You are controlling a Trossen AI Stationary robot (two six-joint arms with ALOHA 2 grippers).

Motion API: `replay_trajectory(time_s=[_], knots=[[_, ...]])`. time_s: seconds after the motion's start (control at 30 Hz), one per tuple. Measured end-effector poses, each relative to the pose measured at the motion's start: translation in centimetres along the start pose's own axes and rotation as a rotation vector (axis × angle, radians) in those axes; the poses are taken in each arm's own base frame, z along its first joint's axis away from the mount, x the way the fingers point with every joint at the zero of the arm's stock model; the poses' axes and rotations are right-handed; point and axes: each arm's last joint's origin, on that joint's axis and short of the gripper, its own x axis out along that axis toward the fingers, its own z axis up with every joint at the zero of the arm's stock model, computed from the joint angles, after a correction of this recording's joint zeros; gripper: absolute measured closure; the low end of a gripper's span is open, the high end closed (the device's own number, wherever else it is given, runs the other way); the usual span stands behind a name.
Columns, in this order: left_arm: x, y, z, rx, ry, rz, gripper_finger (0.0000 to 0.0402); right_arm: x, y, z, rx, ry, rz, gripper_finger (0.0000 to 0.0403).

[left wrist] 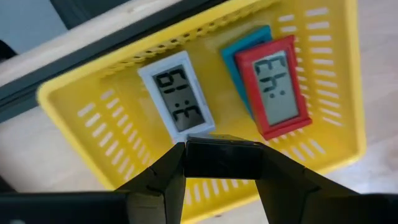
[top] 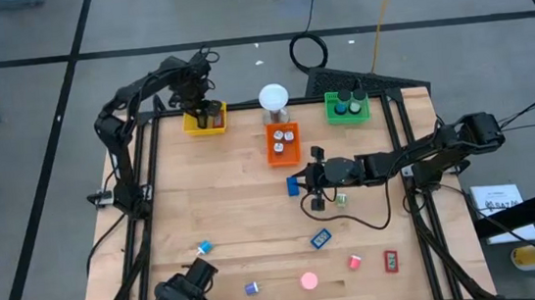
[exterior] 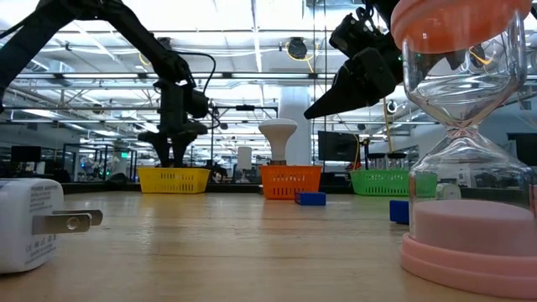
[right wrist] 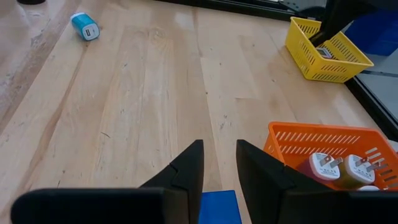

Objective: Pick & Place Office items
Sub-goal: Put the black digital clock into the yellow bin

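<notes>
- The teal clock (left wrist: 249, 46) beyond the left tool (left wrist: 222, 158) is mostly hidden beneath the red clock (left wrist: 273, 84).
- The blue block (right wrist: 219, 206) between the right tool (right wrist: 219, 163) fingers is cut off by the picture's edge.
- The dark item (left wrist: 222, 160) between the left tool's fingers cannot be identified.

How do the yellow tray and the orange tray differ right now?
The yellow tray holds flat digital clocks, white, red and teal; the orange tray holds round plug adapters. The left gripper hangs over the yellow tray gripping a dark block; the right gripper is beside the orange one, not over it. Both are slotted plastic baskets.
</notes>
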Motion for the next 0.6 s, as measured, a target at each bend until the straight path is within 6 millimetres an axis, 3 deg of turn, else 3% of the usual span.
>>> replay_trajectory(time_s=[0.43,0.6], knots=[[0.58,0.01,-0.77,-0.021,0.072,-0.024,0.024,0.0,0.0,0.0,-0.004,0.0,0.0,0.0319],[0.75,0.06,-0.83,0.002,0.075,-0.02,0.022,0.0,0.0,0.0,-0.004,0.0,0.0,0.0319]])
